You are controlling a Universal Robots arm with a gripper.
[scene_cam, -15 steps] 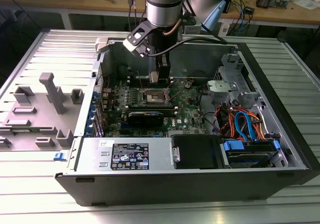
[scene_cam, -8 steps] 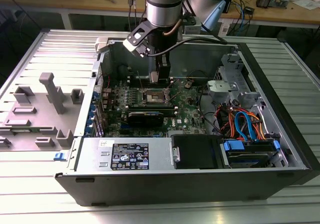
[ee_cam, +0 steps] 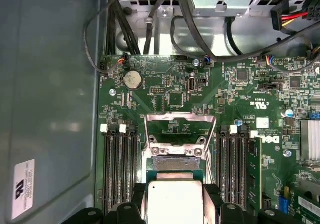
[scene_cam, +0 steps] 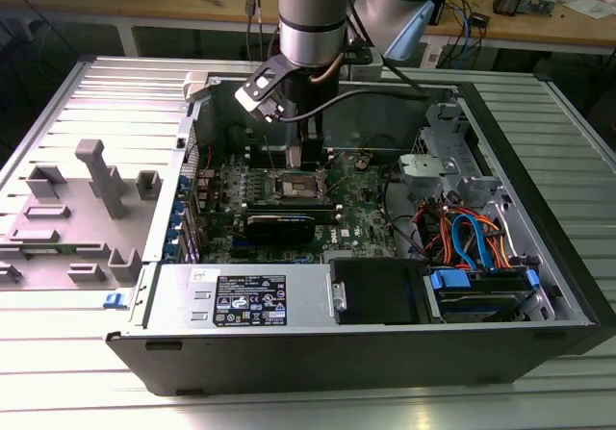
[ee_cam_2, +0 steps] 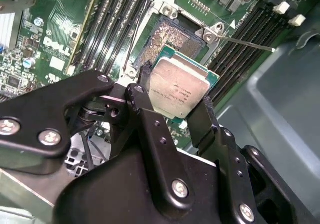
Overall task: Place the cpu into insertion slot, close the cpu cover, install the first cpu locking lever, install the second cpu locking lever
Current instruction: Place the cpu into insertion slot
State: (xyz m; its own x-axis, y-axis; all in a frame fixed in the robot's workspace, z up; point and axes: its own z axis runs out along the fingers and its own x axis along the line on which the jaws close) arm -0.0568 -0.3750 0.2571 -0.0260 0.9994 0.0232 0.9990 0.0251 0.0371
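1. Where the exterior view's left begins, a pale grey plastic fixture tray (scene_cam: 87,199) with upright blocks lies on the ribbed metal table (scene_cam: 115,74). It sits just beside the open black computer case (scene_cam: 385,358).
2. Case, camera side: grey rectangular power supply box (scene_cam: 241,297) with a black label.
3. Centre: the silver robot arm (scene_cam: 313,12) stands vertical over the green motherboard (scene_cam: 371,204). The black two-finger gripper (scene_cam: 304,165) hangs just above the board's middle.
4. Pincer state, second wrist view: the black fingers (ee_cam_2: 202,121) are clamped on two opposite edges of the small flat square silvery-grey cpu (ee_cam_2: 178,86). The chip is held level between them.
5. Position of the cpu: over the near edge of the insertion slot (ee_cam_2: 172,36), a square socket with a dark centre inside a thin metal rim. Most of the dark centre is uncovered and the chip is not seated. Contact with the rim: cannot tell.
6. First wrist view: the cpu cover (ee_cam: 180,116), a thin silvery metal frame plate, stands raised off the slot. Green board shows through its window.
7. Long black memory slots (ee_cam: 120,164) flank the socket. A round silver coin battery (ee_cam: 132,78) sits well apart.
8. Exterior view's right: blue and orange cables (scene_cam: 472,233) lie bundled inside the case.
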